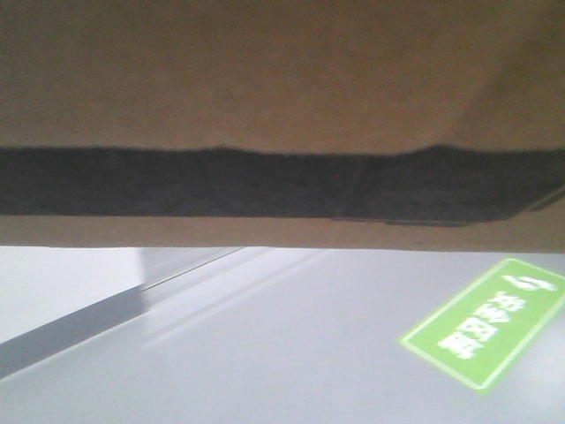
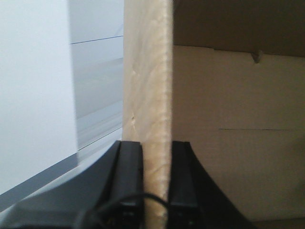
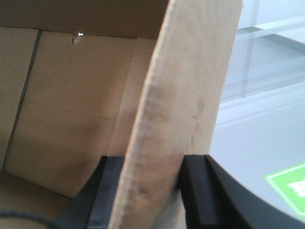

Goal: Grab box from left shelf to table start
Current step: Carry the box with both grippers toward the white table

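Observation:
The brown cardboard box (image 1: 282, 71) fills the top half of the front view, with a black printed band across it, held above a pale grey surface (image 1: 265, 353). In the left wrist view my left gripper (image 2: 156, 181) is shut on the box's left wall (image 2: 147, 86), one black finger outside, one inside the open box. In the right wrist view my right gripper (image 3: 152, 191) is shut on the box's right wall (image 3: 186, 95) the same way. The box's empty brown inside (image 3: 71, 105) shows. The left shelf is out of view.
A green sign with white characters (image 1: 485, 322) lies on the pale floor at lower right; it also shows in the right wrist view (image 3: 288, 186). A grey ledge or rail (image 1: 79, 331) runs diagonally at lower left.

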Controlling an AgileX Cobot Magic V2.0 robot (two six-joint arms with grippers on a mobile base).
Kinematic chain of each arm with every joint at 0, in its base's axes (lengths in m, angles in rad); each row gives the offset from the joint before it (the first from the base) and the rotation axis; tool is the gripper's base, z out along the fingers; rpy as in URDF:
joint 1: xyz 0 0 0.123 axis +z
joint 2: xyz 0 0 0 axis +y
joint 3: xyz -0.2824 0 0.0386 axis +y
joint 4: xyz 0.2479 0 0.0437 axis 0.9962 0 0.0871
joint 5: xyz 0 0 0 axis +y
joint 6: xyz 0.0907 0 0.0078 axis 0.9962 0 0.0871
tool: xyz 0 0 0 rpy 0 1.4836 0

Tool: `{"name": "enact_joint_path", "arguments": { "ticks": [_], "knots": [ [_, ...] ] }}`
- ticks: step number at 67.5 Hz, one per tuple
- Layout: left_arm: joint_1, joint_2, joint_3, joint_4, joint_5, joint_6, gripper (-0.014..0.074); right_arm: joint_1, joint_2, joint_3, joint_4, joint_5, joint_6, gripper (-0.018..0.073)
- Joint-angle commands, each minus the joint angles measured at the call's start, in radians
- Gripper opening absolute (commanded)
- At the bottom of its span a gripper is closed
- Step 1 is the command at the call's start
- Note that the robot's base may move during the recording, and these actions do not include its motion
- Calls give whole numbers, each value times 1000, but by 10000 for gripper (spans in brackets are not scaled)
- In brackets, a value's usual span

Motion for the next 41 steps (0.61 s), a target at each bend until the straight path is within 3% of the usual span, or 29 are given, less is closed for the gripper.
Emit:
{"name": "enact_joint_path", "arguments": {
  "ticks": [1,41],
  "knots": [
    [-6,16,-33,35,-193,-3,-99,-3,20,-28,-57,-146,-29,63],
    [-6,16,-33,35,-193,-3,-99,-4,20,-28,-57,-147,-29,63]
  ]
}}
